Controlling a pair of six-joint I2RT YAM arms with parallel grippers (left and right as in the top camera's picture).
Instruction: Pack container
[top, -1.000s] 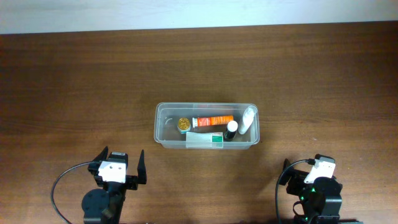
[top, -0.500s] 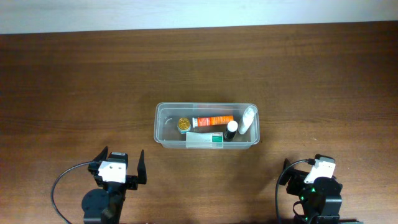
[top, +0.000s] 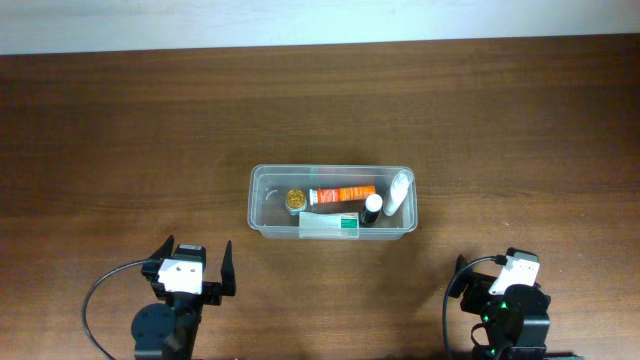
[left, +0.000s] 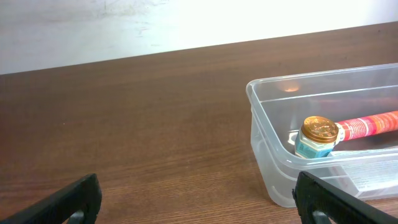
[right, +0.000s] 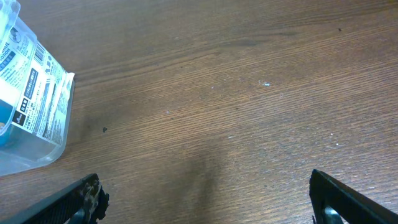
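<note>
Table: dark brown wood grain (top: 120, 150), with a pale strip of wall (top: 300, 20) along its far edge.
Container: the clear plastic container (top: 255, 200) sits near the middle of the table, long side running left to right, well ahead of both arms and touched by neither.
Contents, left end: a small jar with a gold lid (top: 295, 199) stands upright on the floor of the tub.
Contents, middle: an orange-red tube (top: 343, 193) lies on its side, one end just beside the jar.
Contents, near wall: a flat white box with a green patch (top: 330, 226) lies along the wall nearer the arms.
Contents, right end: a white bottle (top: 400, 192) lies tilted against the right end, and a smaller black bottle with a white cap (top: 372, 205) is just beside it.
Left gripper: the left gripper (left: 198, 202) is at the near left of the table, its fingers spread wide with nothing between them, looking toward the container's left end.
Right gripper: the right gripper (right: 208, 202) is at the near right, its fingers likewise spread wide and holding nothing, over bare wood, with only a corner of the container and some printed packaging at the left edge of its wrist view.
Cable: a black cable (top: 95, 300) loops out from the left arm.
</note>
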